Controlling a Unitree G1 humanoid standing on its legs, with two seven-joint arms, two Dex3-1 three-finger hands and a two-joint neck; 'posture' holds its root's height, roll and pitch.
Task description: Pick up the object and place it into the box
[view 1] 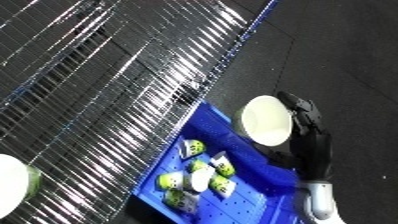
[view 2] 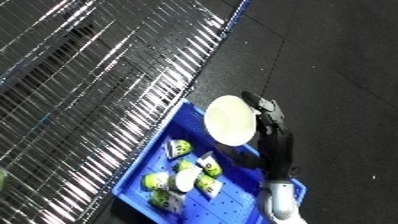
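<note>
My right hand [view 1: 306, 131] holds a pale cream bowl [view 1: 266, 120] by its rim, tilted on edge above the far right corner of the blue bin [view 1: 252, 173]. The fingers curl over the bowl's right edge. The bin lies on the dark floor beside the wire shelf and holds several small green-and-white packs [view 1: 198, 176]. My left hand shows in neither view.
A chrome wire shelf [view 1: 107, 75] fills the left and upper part of the view, right next to the bin's left wall. A second pale round object [view 1: 16, 182] rests on the shelf at the far lower left. Dark floor [view 1: 346, 55] lies to the right.
</note>
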